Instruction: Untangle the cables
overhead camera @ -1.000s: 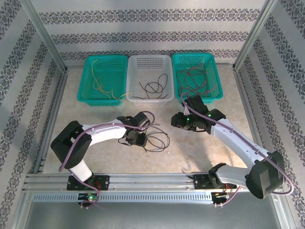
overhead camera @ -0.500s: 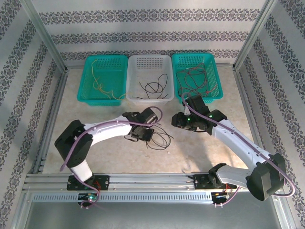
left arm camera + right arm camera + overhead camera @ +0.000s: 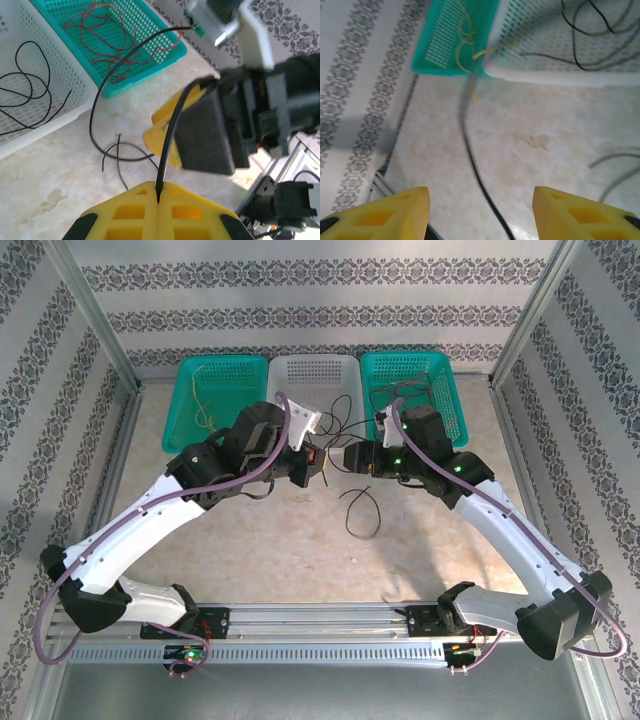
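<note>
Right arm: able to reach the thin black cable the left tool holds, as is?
Likely yes: the right tool is open with the thin black cable between its yellow fingers; nothing blocks it. The left tool pinches it nearby.

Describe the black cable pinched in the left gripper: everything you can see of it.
The black cable is thin, smooth-sheathed and flexible. The left gripper has its yellow fingers shut on it. From there it rises taut toward the right gripper and passes between that gripper's open fingers; whether it touches them is unclear. Beyond that it arcs loosely in the air.
</note>
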Robot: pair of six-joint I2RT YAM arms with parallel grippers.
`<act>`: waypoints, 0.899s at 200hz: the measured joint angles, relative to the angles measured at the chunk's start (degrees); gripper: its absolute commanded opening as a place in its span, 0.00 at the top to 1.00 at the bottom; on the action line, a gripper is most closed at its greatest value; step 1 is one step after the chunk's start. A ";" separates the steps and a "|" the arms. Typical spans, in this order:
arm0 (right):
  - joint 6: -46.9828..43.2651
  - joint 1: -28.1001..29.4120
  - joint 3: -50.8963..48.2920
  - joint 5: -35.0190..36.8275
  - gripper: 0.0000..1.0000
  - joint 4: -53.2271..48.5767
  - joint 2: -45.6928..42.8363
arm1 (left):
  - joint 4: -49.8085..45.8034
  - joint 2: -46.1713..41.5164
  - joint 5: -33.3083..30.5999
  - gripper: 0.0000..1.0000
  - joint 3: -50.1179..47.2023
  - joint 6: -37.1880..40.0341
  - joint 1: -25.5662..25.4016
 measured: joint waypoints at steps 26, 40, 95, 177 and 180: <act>0.04 0.00 2.32 -1.07 0.50 0.59 -0.02 | -0.04 -2.49 0.66 1.00 -1.86 0.79 0.96; 0.04 0.00 2.60 -1.27 0.53 0.61 -0.11 | -0.02 -4.28 0.48 1.00 -3.17 0.76 2.16; 0.46 0.00 2.19 -2.05 0.80 0.24 -0.11 | 7.37 -10.51 0.50 1.00 -5.64 -4.24 5.27; 1.25 0.00 -4.46 -1.40 0.58 0.26 1.66 | 17.05 -2.27 -1.68 1.00 15.45 -6.84 9.88; 1.73 0.00 -4.63 -1.33 0.56 0.28 1.66 | 17.07 -1.64 -1.77 1.00 16.28 -6.95 10.21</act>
